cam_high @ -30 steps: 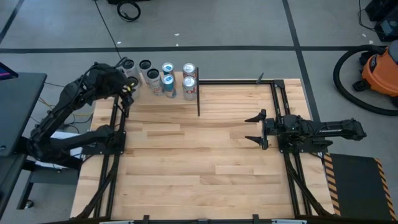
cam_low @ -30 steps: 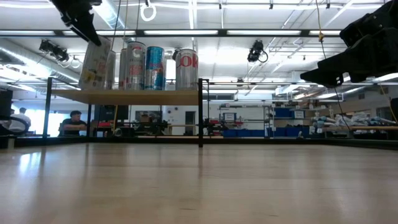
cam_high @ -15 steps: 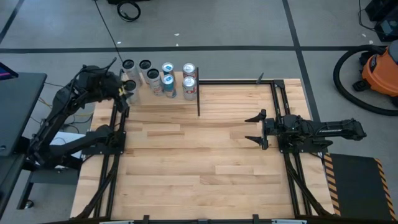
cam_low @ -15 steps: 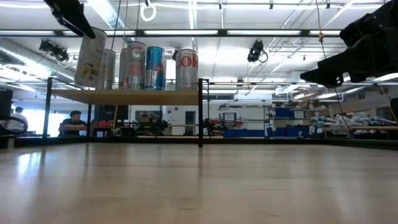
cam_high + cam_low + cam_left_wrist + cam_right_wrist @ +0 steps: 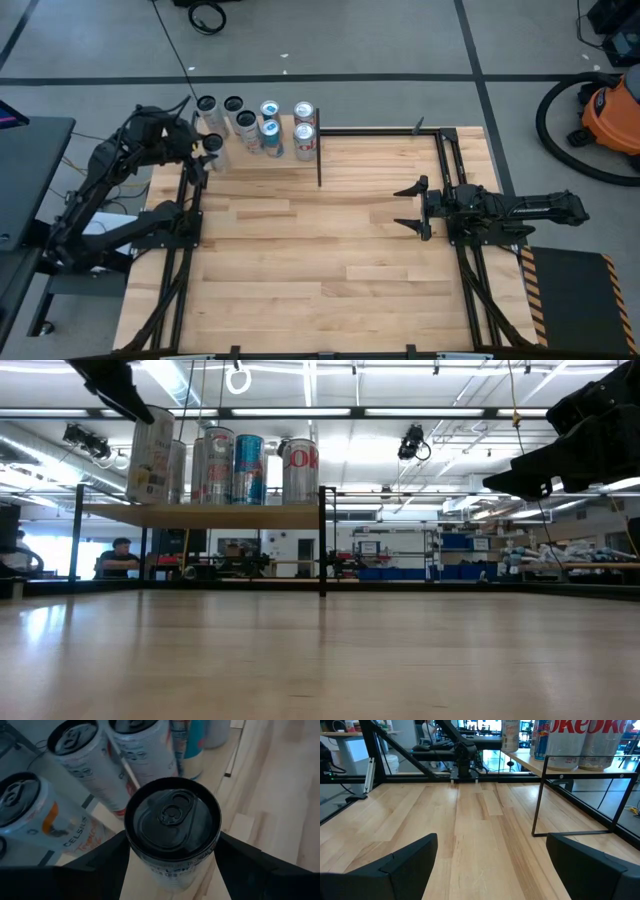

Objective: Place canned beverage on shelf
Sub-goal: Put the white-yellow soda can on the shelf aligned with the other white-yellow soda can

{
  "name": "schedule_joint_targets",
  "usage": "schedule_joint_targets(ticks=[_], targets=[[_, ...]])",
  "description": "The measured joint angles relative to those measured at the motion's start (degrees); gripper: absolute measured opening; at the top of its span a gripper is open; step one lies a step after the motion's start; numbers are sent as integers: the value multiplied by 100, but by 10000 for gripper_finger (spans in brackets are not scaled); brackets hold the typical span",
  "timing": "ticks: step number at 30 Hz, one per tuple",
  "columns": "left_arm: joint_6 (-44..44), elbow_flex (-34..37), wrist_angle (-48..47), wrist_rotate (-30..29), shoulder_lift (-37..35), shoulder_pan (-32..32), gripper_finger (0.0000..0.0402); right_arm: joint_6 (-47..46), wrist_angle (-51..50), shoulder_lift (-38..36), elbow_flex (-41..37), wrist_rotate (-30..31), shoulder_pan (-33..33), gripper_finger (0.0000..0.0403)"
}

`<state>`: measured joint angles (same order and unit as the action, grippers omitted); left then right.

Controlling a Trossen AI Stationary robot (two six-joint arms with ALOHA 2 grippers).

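Your left gripper (image 5: 172,865) is closed around a dark-topped can (image 5: 172,820), one finger on each side of its body, and in the low view that can (image 5: 150,455) stands upright at the left end of the shelf (image 5: 200,515), its base about level with the board, though you cannot tell from here whether it is touching. From above, the held can (image 5: 212,145) is at the shelf's near-left corner, just beside the other cans. On the shelf itself you have a cluster of cans: three white ones (image 5: 135,755) close behind and beside the held can, blue ones (image 5: 270,135) in the middle, and two red-and-white ones (image 5: 304,130) at the right end, next to the black post (image 5: 322,540) of the shelf. Your right gripper (image 5: 412,207) waits well to the right of the shelf, above the bare table (image 5: 330,270), its fingers spread wide with nothing between them.
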<state>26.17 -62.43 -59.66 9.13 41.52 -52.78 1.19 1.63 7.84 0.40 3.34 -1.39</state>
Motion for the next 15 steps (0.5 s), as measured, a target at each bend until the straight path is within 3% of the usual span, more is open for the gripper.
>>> schedule_joint_targets(ticks=[15], targets=[[-184, 9, 279, 426, 95, -712, 272, 0, 0, 0, 1, 1, 1, 383]])
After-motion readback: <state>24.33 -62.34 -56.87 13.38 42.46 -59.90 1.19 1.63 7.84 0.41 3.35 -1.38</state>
